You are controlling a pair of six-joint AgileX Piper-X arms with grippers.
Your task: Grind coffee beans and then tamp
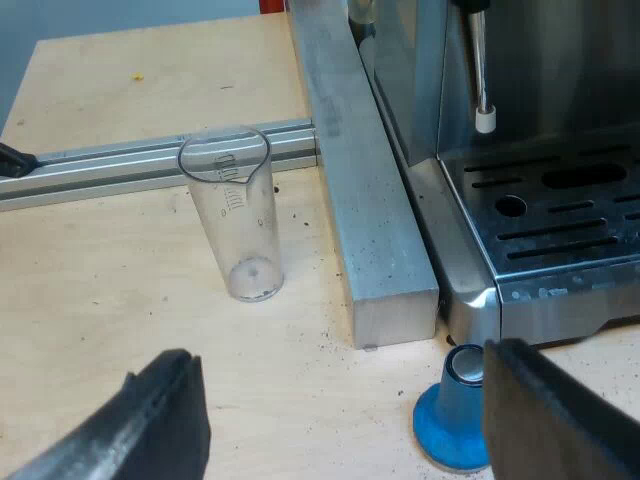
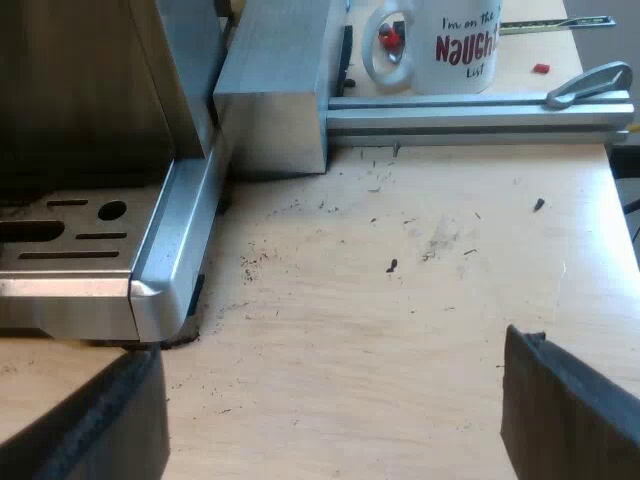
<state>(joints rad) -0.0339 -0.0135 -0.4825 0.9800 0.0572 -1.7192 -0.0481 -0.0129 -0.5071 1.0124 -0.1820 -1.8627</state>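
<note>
tamper [image 1: 452, 415], blue, stands on end on the table [image 1: 120, 300], long axis vertical, partly hidden by one finger of the left end effector [image 1: 340, 370], spread wide. measuring glass [image 1: 238, 225] upright ahead of it. right end effector [image 2: 335, 370] spread wide; mug [image 2: 450, 45] far ahead, cut off.

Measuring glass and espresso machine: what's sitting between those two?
In the left wrist view, a long metal bar lies between the glass and the machine, close beside the machine; bare table separates it from the glass.
</note>
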